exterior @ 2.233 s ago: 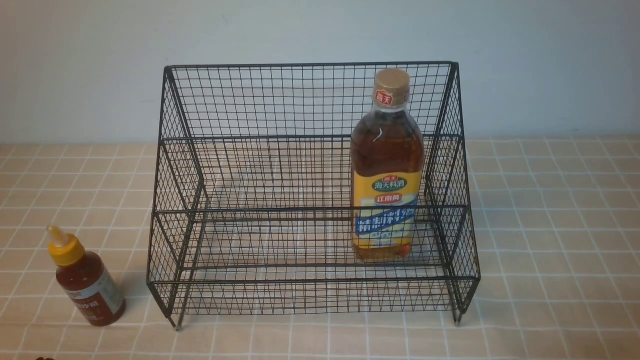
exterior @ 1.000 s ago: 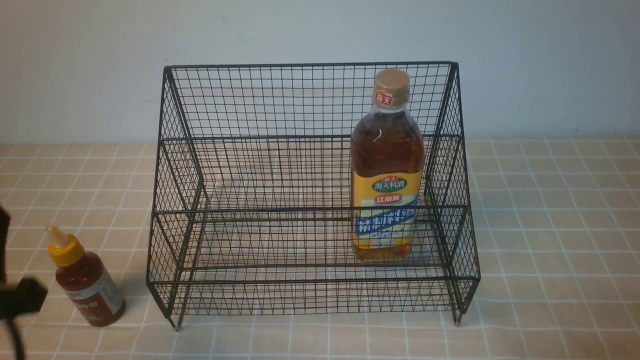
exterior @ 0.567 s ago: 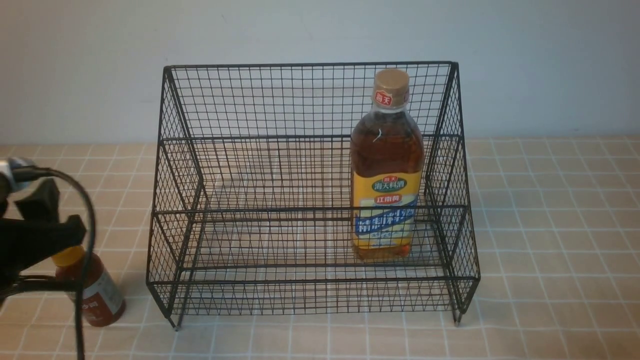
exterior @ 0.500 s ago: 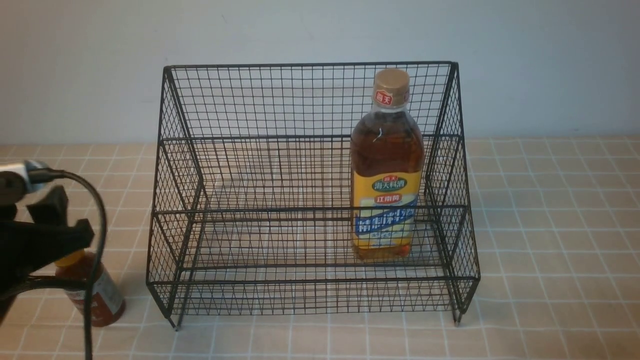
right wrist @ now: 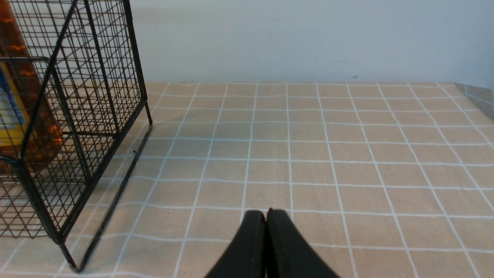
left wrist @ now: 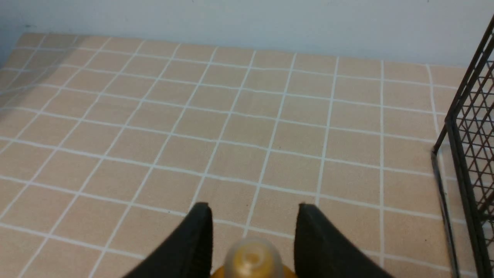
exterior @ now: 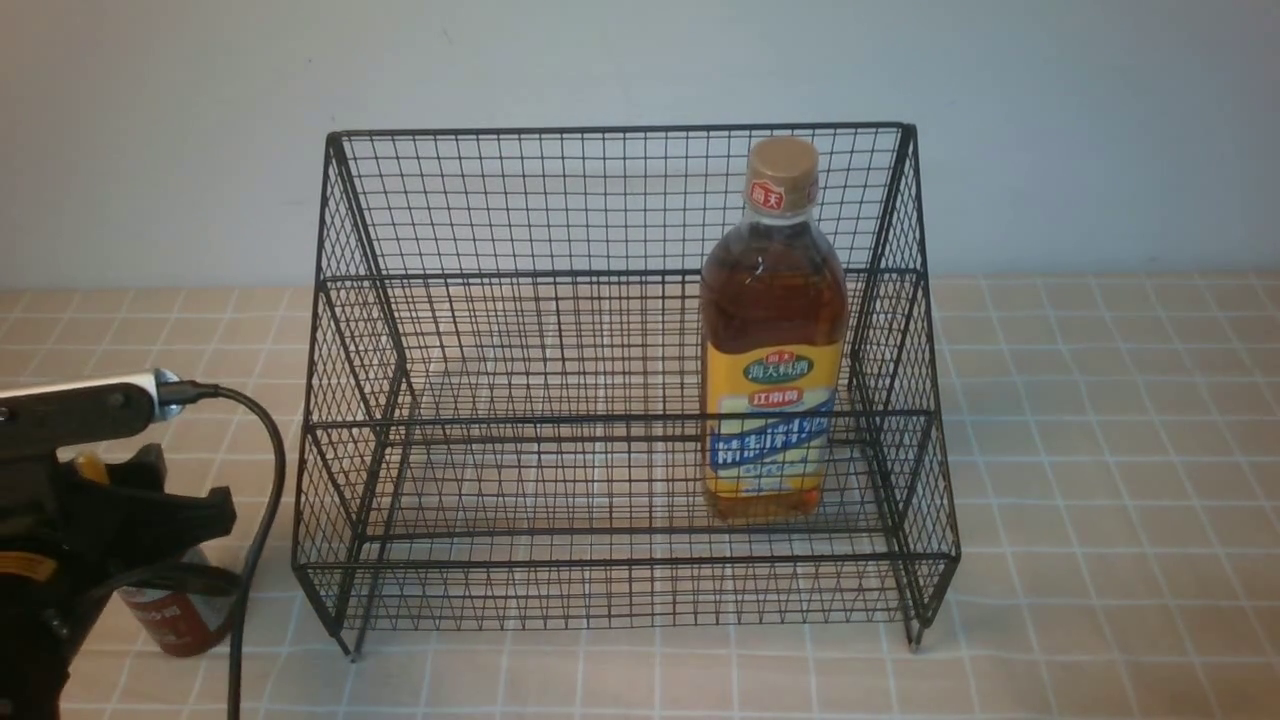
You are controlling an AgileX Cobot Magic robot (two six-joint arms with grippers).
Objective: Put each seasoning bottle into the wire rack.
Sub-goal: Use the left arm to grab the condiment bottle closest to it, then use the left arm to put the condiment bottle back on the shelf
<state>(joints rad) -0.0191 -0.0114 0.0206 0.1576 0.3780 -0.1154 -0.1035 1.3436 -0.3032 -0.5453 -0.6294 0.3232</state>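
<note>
— Since a second ago, what has been moved?
— Mainly the left tool (left wrist: 253,210). It has been brought in from the robot's left and moved over the small red-sauce bottle (exterior: 172,622). That bottle has been shifted slightly, and nothing else.
— What is carried, and what is contained?
— One counter (exterior: 1100,450), covered in tan checked cloth, is seen, and one black wire rack (exterior: 620,275) is set on it. One tall amber bottle (exterior: 775,350) is held inside the rack at its right end, beside the right wall. The tier cannot be told. It is stood upright, long axis vertical, tan cap (exterior: 783,170) up.
— And the other bottle?
— It is left outside the rack, on the counter just to its left. It is stood upright with its yellow nozzle (left wrist: 252,258) pointed up. Two bottles are counted in all.
— The tools?
— Two are counted. The left tool's jaws are spread on either side of the nozzle, with a gap seen on each side. The right tool (right wrist: 266,212) is pressed closed on nothing, over the counter to the right of the rack.
</note>
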